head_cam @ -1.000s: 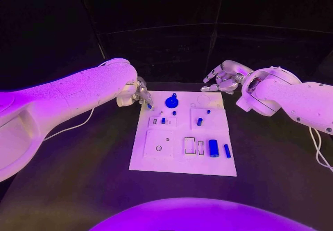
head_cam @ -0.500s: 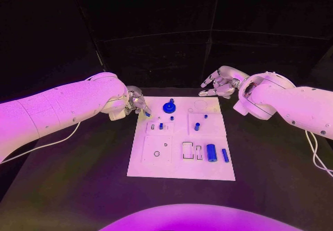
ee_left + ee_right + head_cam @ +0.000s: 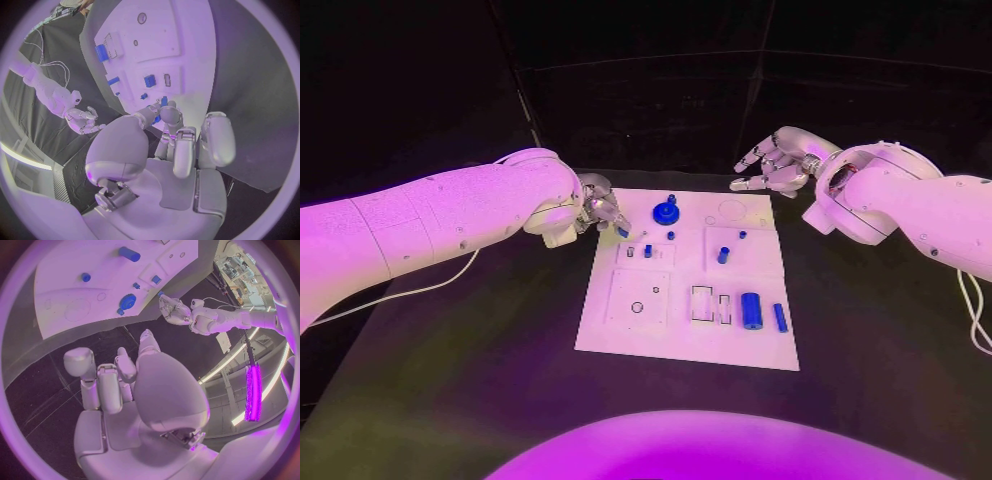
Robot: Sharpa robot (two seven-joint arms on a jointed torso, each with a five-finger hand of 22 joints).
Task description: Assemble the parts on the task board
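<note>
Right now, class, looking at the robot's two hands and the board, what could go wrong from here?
1. The left hand pinches a small blue part at its fingertips over the task board's far left corner; so slight a grip might let it slip.
2. The round blue part stands close by and could be knocked.
3. The right hand hovers past the far edge with nothing in it, too distant to steady anything.

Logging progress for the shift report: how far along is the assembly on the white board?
Early. Some blue pegs stand in the task board, like one. The left robot hand pinches a small blue part at the board's edge. The cylinder and rod lie loose. The right robot hand holds nothing.
</note>
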